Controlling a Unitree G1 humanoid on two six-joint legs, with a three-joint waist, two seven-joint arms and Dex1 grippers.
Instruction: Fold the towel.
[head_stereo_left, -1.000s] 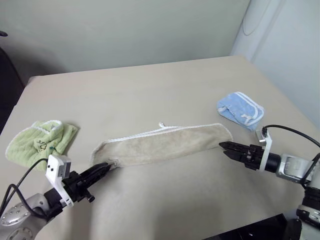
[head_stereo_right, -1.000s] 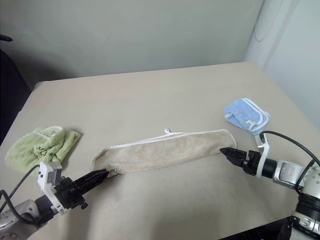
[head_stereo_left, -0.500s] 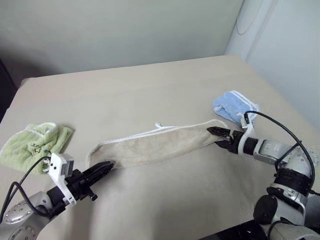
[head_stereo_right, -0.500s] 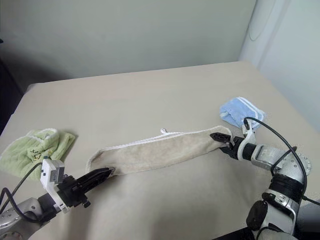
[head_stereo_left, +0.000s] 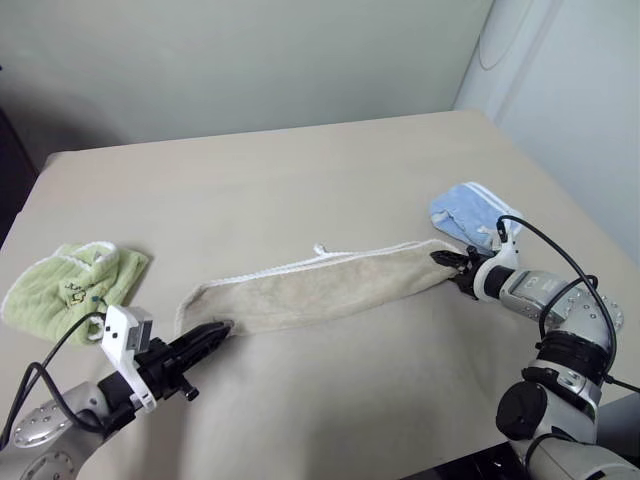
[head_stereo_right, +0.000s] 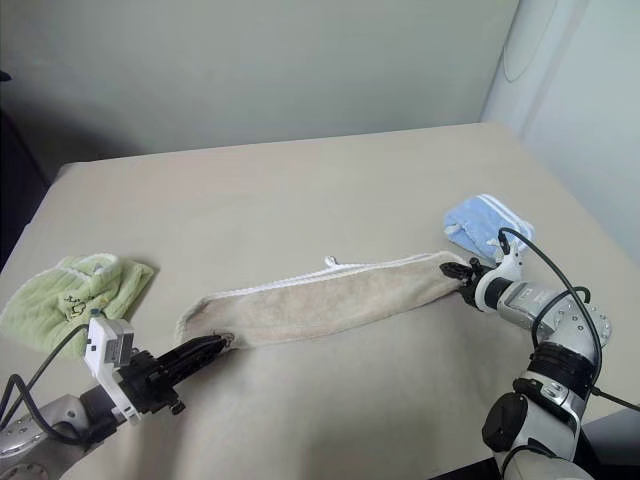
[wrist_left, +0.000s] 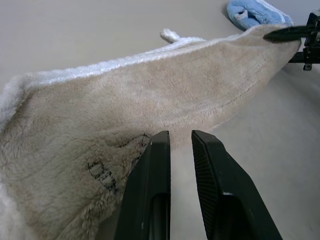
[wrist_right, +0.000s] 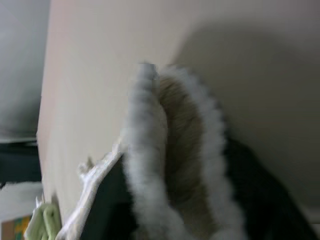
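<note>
Left eye view has the towel (head_stereo_left: 320, 290) lying as a long, narrow beige band across the middle of the desk (head_stereo_left: 300, 180), already doubled lengthwise, its white corded edging running along the far side with a small loop sticking up near the middle. Its long axis runs from about 8 o'clock, near the left gripper (head_stereo_left: 205, 340), up to about 2 o'clock, where the right gripper (head_stereo_right: 462, 272) meets it. One end points at each gripper.

It looks like thick, soft terry: light, limp, not slippery, not fragile. It should drape and sag when lifted, so a single pinch would probably let the band droop and twist. The sensible holds are the two short ends, at the corded hem where the layers stack, so both plies travel together.

Right wrist view shows the fluffy doubled hem sitting between the black jaws of the right gripper, which appear to be still open around that end of the towel. Left wrist view shows the left fingers (wrist_left: 150, 195) nearly together, with a thin gap, their tips over the nap beside the dark embroidered mark (wrist_left: 105, 172); whether they actually pinch cloth cannot be told.

Beyond the towel's ends, a small light-green towel (head_stereo_left: 70, 290) sits at 9 o'clock, well apart, and a small light-blue towel (head_stereo_left: 470, 215) at 2 o'clock, just past the right gripper.
</note>
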